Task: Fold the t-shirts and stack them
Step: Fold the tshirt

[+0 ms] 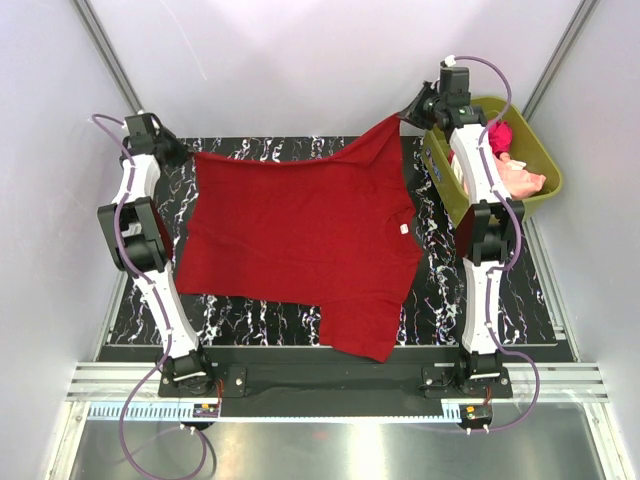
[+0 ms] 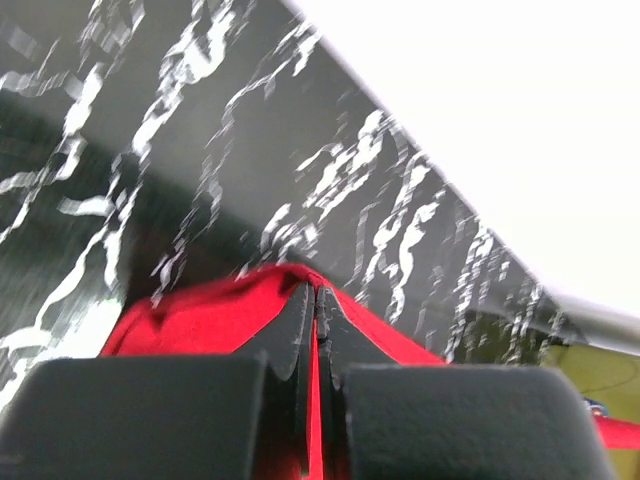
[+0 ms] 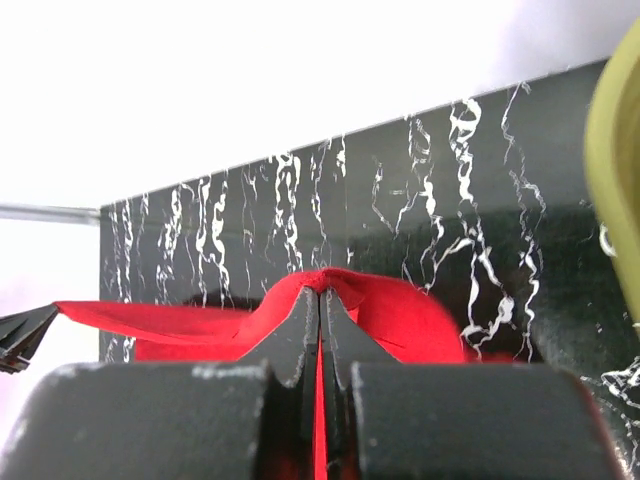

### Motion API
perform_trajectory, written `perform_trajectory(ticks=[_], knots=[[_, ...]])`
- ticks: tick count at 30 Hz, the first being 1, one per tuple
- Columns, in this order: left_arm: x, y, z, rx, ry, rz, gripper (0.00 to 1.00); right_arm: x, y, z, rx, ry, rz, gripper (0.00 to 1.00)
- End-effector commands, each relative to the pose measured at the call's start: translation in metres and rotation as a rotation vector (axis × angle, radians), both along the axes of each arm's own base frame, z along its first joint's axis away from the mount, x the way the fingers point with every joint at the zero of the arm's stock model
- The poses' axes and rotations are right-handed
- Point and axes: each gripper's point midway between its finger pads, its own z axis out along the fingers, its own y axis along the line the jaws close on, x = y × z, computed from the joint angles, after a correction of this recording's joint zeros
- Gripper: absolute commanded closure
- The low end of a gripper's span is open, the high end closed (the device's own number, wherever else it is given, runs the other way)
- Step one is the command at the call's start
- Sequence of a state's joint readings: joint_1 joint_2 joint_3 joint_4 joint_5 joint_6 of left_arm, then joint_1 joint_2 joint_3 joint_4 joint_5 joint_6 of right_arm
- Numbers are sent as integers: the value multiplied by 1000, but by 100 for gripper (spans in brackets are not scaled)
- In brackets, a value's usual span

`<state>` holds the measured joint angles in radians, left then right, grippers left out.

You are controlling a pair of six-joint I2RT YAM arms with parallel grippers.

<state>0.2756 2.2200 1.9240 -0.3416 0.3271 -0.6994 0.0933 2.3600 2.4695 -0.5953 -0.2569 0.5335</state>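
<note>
left gripper [image 1: 188, 153]: clamped on red shirt [image 1: 300, 235] edge, far left corner of surface [image 1: 440, 295] | right gripper [image 1: 404, 116]: clamped on same shirt, far right corner

A black tabletop [image 1: 250, 320] veined with white marbling fills the middle of the top view; both wrist views show it ending in a straight edge against bright white. A plain white back wall [image 1: 330, 60], left wall [image 1: 40, 200] and right wall [image 1: 600, 250] close it in. Slanting metal struts [image 1: 108, 55] stand in the upper corners. Across the lower frame runs a ribbed aluminium rail [image 1: 330, 382], with a reflective metal sheet [image 1: 330, 450] below. The light is soft and even.
</note>
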Motion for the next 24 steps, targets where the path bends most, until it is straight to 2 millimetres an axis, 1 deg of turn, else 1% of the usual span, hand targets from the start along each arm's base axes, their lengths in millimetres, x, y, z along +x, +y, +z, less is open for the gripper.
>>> perform_trajectory(ticks=[1,2,3,4,5,6,7,9,10,11,12,13,14,16,17,19,20,21,22,23,24], knots=[[25,-1,35,8,-125,-42,100,14,-15,41,44,-120,-14,100],[26,-1,38,8,-132,-48,100,13,-15,40,44,-116,-13,100],[26,-4,36,-1,-125,-60,100,11,-16,43,43,-116,-11,100],[26,-6,34,-7,-122,-66,100,9,-15,37,40,-101,-8,100],[24,-7,32,-11,-117,-75,100,7,-15,36,38,-96,-6,100],[22,-8,28,-10,-104,-79,100,4,-16,42,37,-100,-9,100],[21,-9,28,-9,-102,-77,100,0,-15,33,39,-72,-6,100],[16,-13,22,-18,-82,-92,100,-6,-15,35,46,-58,1,100],[14,-16,22,-18,-78,-102,100,-11,-13,26,50,-22,5,100],[12,-16,20,-16,-70,-105,100,-15,-13,32,58,-22,1,100],[7,-18,14,-8,-50,-114,100,-19,-13,32,63,-13,0,100],[4,-19,19,3,-55,-118,100,-24,-12,24,68,13,6,100],[0,-16,15,20,-37,-116,100,-29,-11,31,67,8,8,100],[-7,-16,15,39,-18,-122,100,-39,-13,25,58,38,13,100],[-13,-15,11,44,16,-120,100,-45,-15,32,44,32,13,100],[-19,-14,9,70,38,-131,100,-56,-17,27,24,68,6,100],[-26,-11,4,84,70,-127,100,-63,-19,35,18,62,4,100],[-29,-11,3,92,84,-126,100,-69,-19,35,19,75,3,100],[-33,-11,0,96,99,-126,100,-75,-18,27,22,103,9,100],[-39,-10,-4,100,129,-124,100,-84,-19,37,21,93,10,100],[-42,-9,-9,107,146,-127,100,-91,-20,35,23,110,7,100]])
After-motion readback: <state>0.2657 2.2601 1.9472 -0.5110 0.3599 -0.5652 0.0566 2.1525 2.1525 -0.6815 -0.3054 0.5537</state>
